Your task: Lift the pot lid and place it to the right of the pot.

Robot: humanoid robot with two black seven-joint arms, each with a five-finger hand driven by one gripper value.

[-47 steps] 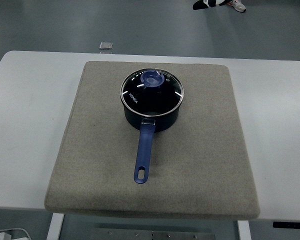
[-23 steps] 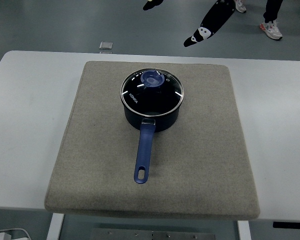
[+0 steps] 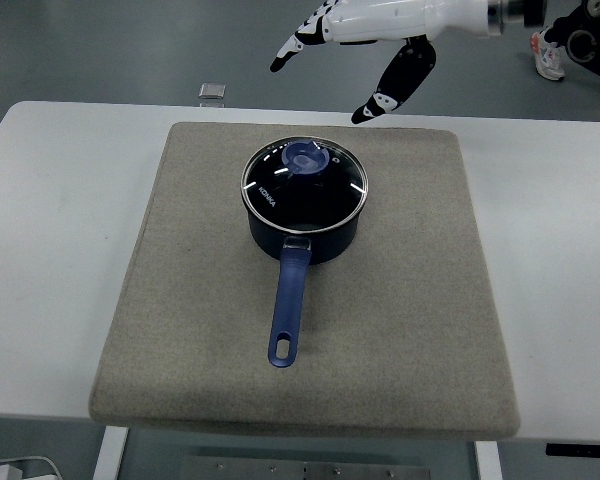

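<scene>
white worktop [image 3: 50, 230] with a grey felt mat [image 3: 400, 330] lying on it. the dark blue pot [image 3: 305, 228] stands on the mat, below and to the left of the hand, its long blue handle [image 3: 289, 308] pointing toward the near edge, away from the hand. the glass pot lid [image 3: 304, 180] sits closed on the pot, blue knob [image 3: 305, 158] at its centre; white lettering on the lid appears to read "konka". right hand [image 3: 365, 40], white with black fingertips, hovers above the mat's far edge, fingers spread and holding nothing, well apart from the lid. a small grey square object [image 3: 212, 92] lies on the floor beyond the worktop, left of the hand.
</scene>
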